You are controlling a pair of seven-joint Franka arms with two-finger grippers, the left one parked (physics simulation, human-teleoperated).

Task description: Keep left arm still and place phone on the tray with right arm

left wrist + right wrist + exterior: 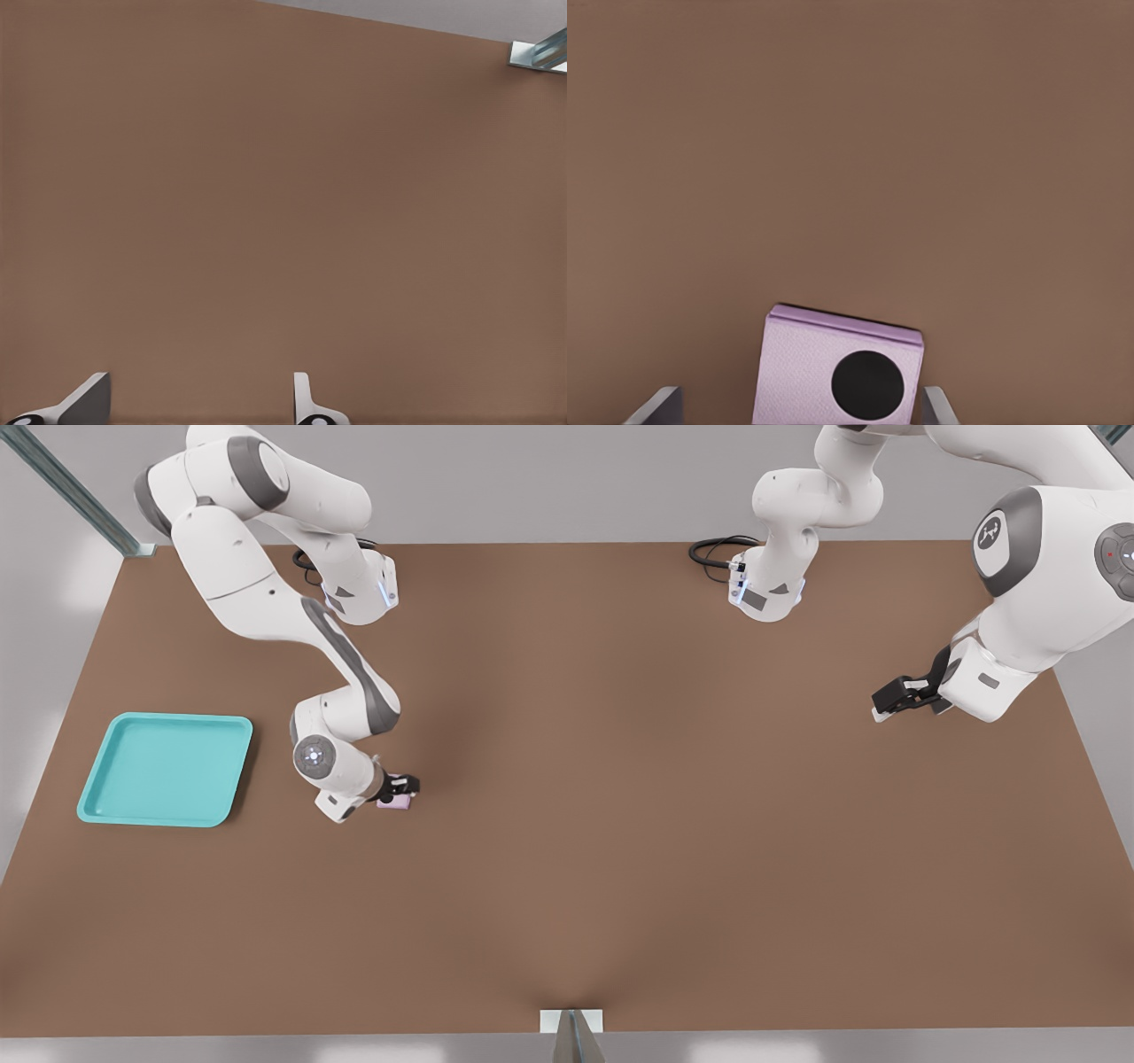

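Likely a simulated robot lab; bare brown table (620, 824), grey walls.

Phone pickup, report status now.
Gripper down at the phone, fingers open either side, not gripping. Phone on the table. Tray off toward front view's left, path clear.

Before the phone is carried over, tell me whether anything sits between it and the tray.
Nothing visible does. The phone lies under the tool, and only bare brown table lies between it and the tray toward the front view's left.
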